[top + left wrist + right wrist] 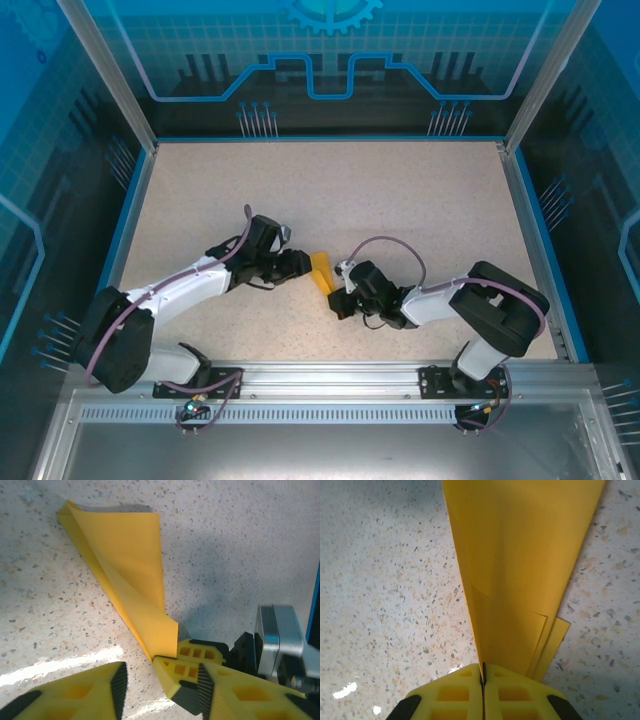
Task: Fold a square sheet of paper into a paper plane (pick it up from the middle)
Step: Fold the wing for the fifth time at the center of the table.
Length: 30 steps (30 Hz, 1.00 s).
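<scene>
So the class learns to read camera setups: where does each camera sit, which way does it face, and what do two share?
Top external: above and behind the robot, looking down on the table; left claw, right claw and the paper show.
Left wrist: on the left arm, looking down past the open left claw at the paper.
Right wrist: on the right arm, looking along the right claw, shut on the paper.
Shared: both wrist views show the right claw pinching the paper.

The sheet of paper (pixel 130 555) is thin, smooth and matt. The table (pixel 400 200) looks speckled and stone-like with a slight sheen. The right gripper (pixel 483 675) has matt plastic fingers (pixel 455 695).
</scene>
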Motion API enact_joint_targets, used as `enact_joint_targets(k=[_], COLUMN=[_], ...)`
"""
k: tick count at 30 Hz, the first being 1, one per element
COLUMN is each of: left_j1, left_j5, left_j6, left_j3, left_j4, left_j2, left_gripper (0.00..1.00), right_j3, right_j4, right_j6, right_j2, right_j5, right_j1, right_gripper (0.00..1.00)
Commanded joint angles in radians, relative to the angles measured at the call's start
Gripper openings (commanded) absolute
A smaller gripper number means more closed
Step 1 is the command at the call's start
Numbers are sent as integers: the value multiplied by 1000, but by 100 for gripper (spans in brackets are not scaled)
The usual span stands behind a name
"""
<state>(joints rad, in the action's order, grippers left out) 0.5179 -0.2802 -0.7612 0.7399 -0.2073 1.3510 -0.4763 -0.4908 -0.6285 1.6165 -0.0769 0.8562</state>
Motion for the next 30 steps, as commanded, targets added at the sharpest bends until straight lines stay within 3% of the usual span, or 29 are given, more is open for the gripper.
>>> enact_joint_targets(k=[1,7,14,30], left_j1=[-4,-4,-2,14], left_j5=[-57,-206,-285,-294], left_j6=[1,6,-15,7], left_j3=[-39,-48,-39,-13], left_j4=[95,233,361,445], left_j2=[-9,95,188,363], left_gripper=[41,35,35,36], right_j3=[11,-16,-10,-3], right_j4=[-75,-29,15,-8], right_j6=[-86,-144,-189,-247], right_j2=[33,59,58,108], right_j5=[-128,-219,-228,-229], right_j1=[-36,-82,-113,-116], right_gripper=[6,7,7,10])
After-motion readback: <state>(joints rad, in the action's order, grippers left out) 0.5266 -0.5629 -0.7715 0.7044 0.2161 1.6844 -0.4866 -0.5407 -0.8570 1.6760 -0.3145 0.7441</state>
